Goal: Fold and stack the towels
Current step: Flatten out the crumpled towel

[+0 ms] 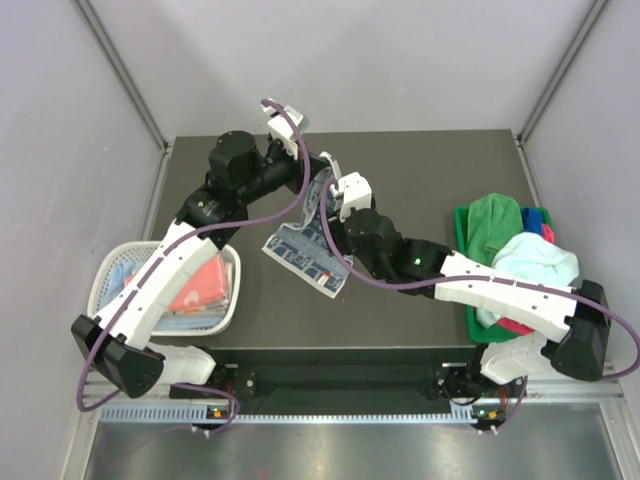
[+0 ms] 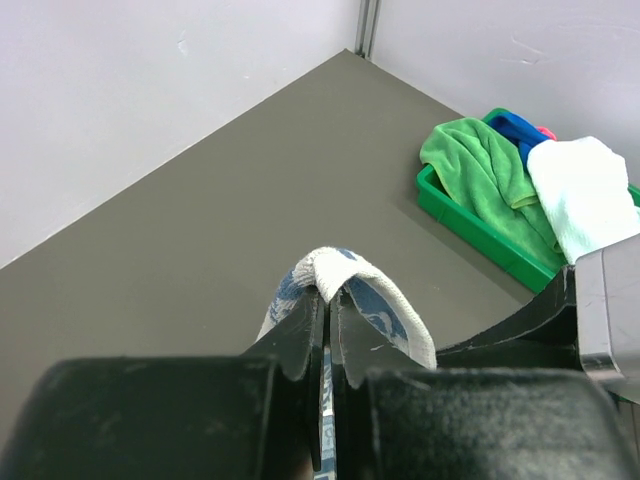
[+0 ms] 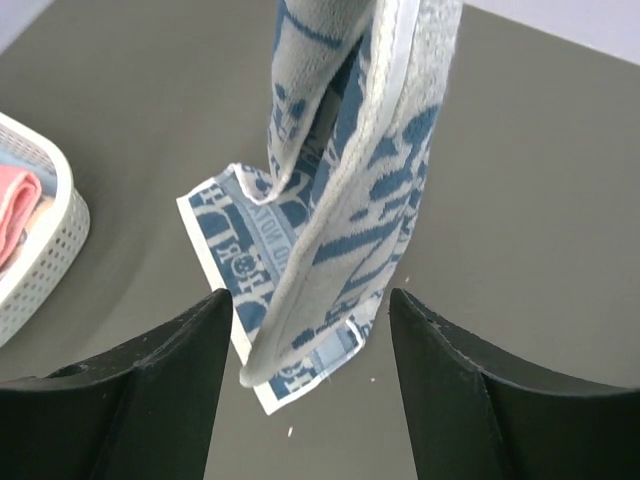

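Seen from above, a dark grey matte table (image 1: 400, 170) fills the centre. Plain pale grey walls enclose it: the back wall (image 1: 340, 60) at 12 o'clock, a left wall (image 1: 50, 200) at 9 and a right wall (image 1: 600, 150) at 3. Slim metal corner posts stand at 11 (image 1: 125, 80) and 1 o'clock (image 1: 560, 68). At 6 o'clock lie a slotted metal rail (image 1: 340, 413) and a brushed metal sheet (image 1: 350, 452). The light is soft and even.

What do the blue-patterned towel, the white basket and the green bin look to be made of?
The towel looks like soft terry cloth, matte: it hangs limp in folds with a fuzzy nap. The basket seems rigid white plastic: its wall is a regular perforated mesh. The bin is likely hard plastic, glossy green: smooth straight rim with a sheen.
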